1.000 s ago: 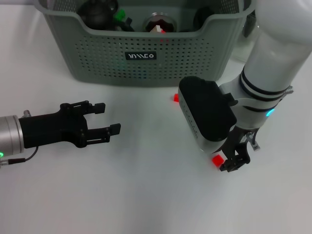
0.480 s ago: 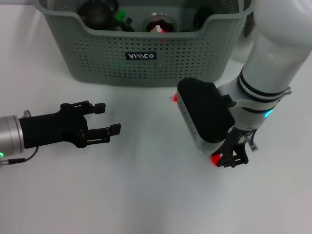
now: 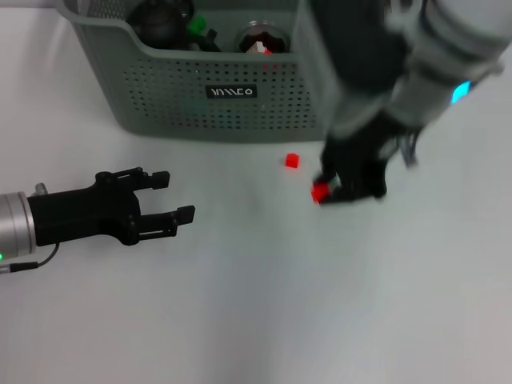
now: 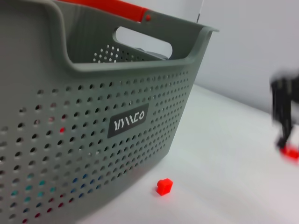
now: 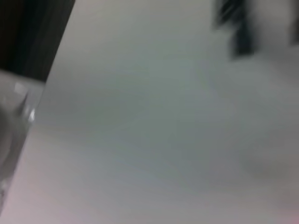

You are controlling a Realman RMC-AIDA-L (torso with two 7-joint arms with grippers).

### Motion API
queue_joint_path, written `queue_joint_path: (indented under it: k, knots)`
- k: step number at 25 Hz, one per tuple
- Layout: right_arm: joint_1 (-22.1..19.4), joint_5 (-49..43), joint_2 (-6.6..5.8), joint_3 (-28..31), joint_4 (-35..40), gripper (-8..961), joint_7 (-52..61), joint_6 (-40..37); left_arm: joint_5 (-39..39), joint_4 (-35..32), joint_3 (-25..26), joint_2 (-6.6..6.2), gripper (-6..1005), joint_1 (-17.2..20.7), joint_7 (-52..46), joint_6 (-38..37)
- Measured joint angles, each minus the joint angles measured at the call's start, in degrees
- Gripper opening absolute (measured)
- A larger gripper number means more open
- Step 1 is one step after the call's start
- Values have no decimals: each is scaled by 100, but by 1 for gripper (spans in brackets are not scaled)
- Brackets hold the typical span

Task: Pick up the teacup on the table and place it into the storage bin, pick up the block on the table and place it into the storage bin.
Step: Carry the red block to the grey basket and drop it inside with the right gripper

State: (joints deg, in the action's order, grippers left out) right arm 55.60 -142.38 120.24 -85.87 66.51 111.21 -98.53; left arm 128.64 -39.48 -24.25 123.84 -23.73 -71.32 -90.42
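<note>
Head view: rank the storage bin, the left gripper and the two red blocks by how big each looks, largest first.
1. storage bin, cut off by the top edge yet largest.
2. left gripper, open and idle at the robot's left.
3. The red block at the right gripper's fingers and the loose red block before the bin look alike; no ranking.

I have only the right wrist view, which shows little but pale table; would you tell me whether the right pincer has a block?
Observer: Yes. In the head view the right pincer is closed on a small red block, in front of the basket.
Operator: Is any other block out there?
Observer: A second red block lies on the table, between the held one and the basket's front wall, touching neither.
Operator: And where is the left pincer?
Observer: The left pincer is open and holds nothing, out to the left over the table.
</note>
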Motion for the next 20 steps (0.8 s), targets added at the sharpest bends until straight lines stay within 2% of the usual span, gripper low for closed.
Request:
queue_joint_path:
  k: [4, 7, 9, 11, 15, 20]
  knots:
    - [377, 20, -2, 1323, 490, 205, 305, -506, 18, -13, -1, -15, 781, 11, 5, 3]
    - [638, 88, -8, 2127, 837, 204, 636, -426, 25, -15, -4, -22, 781, 11, 16, -15]
    - [818, 162, -10, 2460, 924, 204, 1011, 41, 28, -16, -19, -24, 781, -6, 24, -34]
    - [954, 117, -13, 2553, 841, 204, 1384, 750, 28, -16, -39, -24, 781, -27, 29, -48]
    - [1268, -339, -25, 2477, 47, 205, 1750, 2107, 24, -25, -50, -37, 781, -81, 36, -54]
    - [1723, -1042, -16, 2260, -1838, 205, 1781, 3722, 31, -27, -63, -55, 782, -135, 69, -62]
